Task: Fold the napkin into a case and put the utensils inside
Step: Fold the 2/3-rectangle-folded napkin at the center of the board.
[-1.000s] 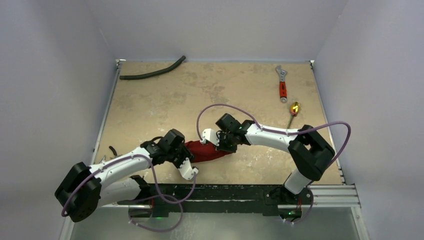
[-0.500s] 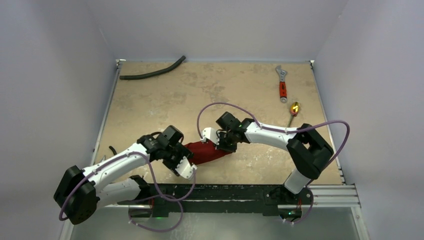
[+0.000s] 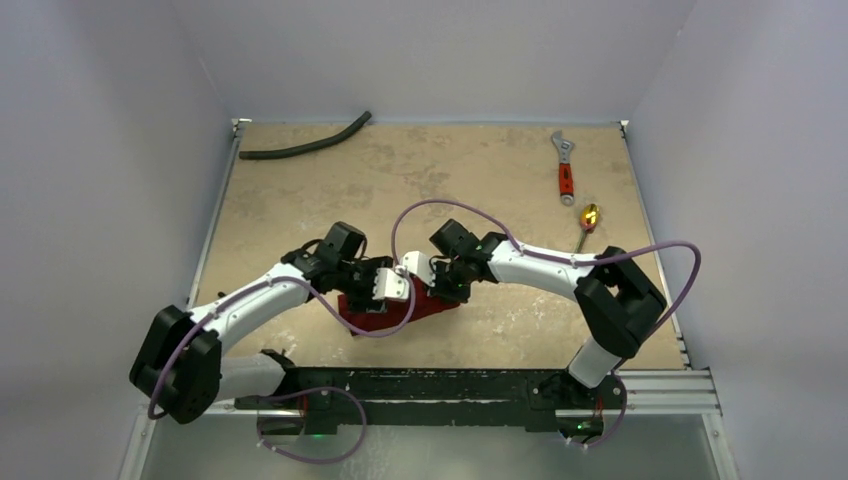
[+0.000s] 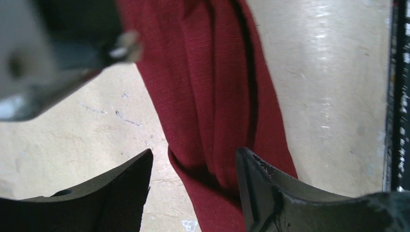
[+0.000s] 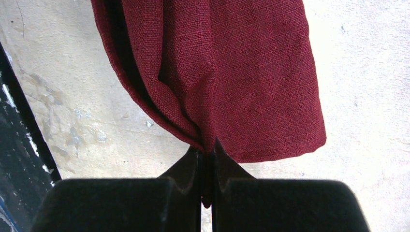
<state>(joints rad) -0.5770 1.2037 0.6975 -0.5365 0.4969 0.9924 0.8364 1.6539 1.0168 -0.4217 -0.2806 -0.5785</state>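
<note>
The dark red napkin (image 3: 428,308) lies bunched in long folds near the table's front middle. My right gripper (image 3: 426,284) is shut on a pinched fold at the cloth's right end; the right wrist view shows the jaws (image 5: 207,159) closed on the cloth (image 5: 241,72). My left gripper (image 3: 388,291) hovers over the cloth right beside the right one. Its jaws (image 4: 193,174) are open and straddle a rolled fold of the napkin (image 4: 208,87). One gold utensil, a spoon (image 3: 588,220), lies far right. No other utensils show.
A red-handled wrench (image 3: 565,172) lies at the back right above the spoon. A black hose (image 3: 300,146) lies at the back left. The black front rail (image 3: 430,385) runs just near of the napkin. Purple cables loop over both arms.
My left gripper has turned and risen slightly over the cloth, next to the right gripper. The napkin has bunched and shifted slightly. The right gripper has barely moved.
</note>
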